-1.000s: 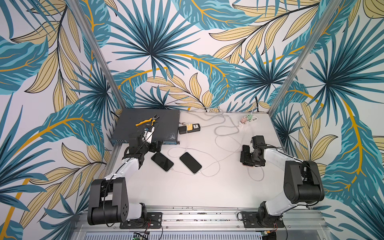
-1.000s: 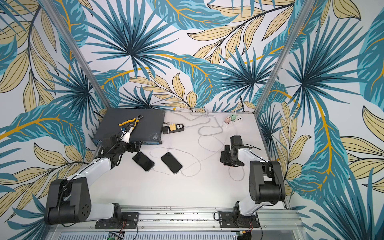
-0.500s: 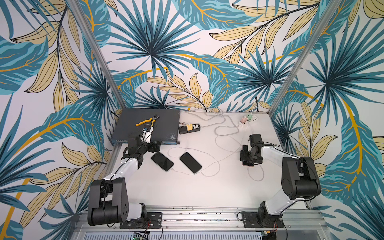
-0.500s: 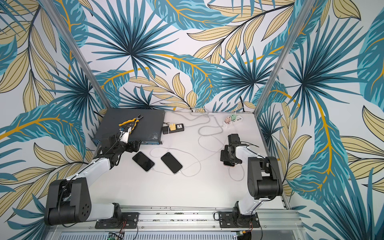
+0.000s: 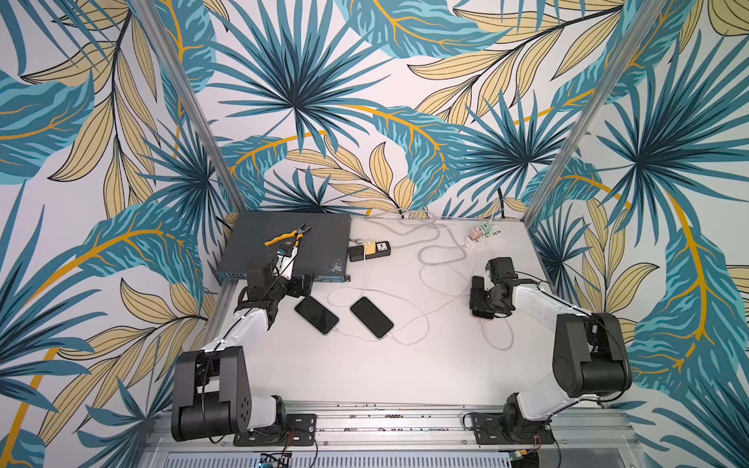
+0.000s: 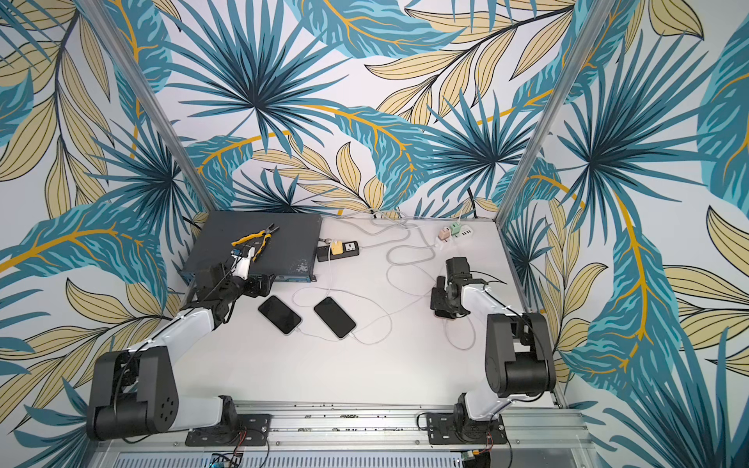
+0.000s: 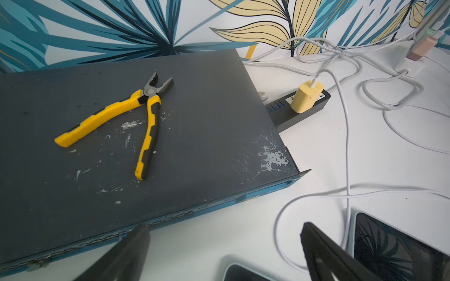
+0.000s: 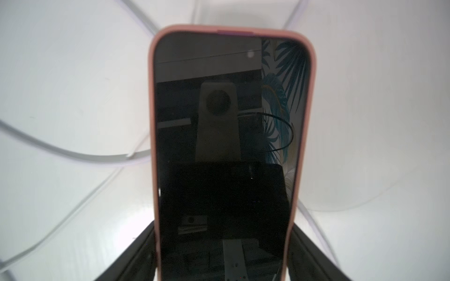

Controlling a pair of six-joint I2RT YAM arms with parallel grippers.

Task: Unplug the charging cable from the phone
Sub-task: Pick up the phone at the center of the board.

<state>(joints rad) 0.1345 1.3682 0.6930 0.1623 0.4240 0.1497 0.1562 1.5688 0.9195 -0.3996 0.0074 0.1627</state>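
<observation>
Since the earlier top views only the right arm has changed: its wrist has edged slightly and its jaws have drawn in. With fingers pointing down, the right gripper (image 8: 223, 227) now stands with one finger against each long edge of the pink-cased phone (image 8: 224, 121). It appears closed on the case, though how firmly cannot be told. That phone is held screen up, just off the white table (image 5: 364, 377) at the right side, about mid-depth, well apart from the dark phones (image 5: 371, 317) at centre. At the far left, the left gripper (image 7: 224, 255) hangs wide open and empty, just beside the near edge of the grey switch box (image 7: 207, 136) that carries the pliers (image 7: 149, 93). From the phone's near end the white charging cable (image 5: 500, 348) loops across the table. Its plug is hidden under the gripper in both top views and lies outside the right wrist view.

Handling, as judged: the phone is rigid and fairly light. Its glass face is smooth and fragile, while the soft-looking case should give friction, so the long edges are the right hold. The cord is thin and limp and would stretch or kink if pulled. The stiff plug body is the place to pinch, drawing straight out along the phone's length.
</observation>
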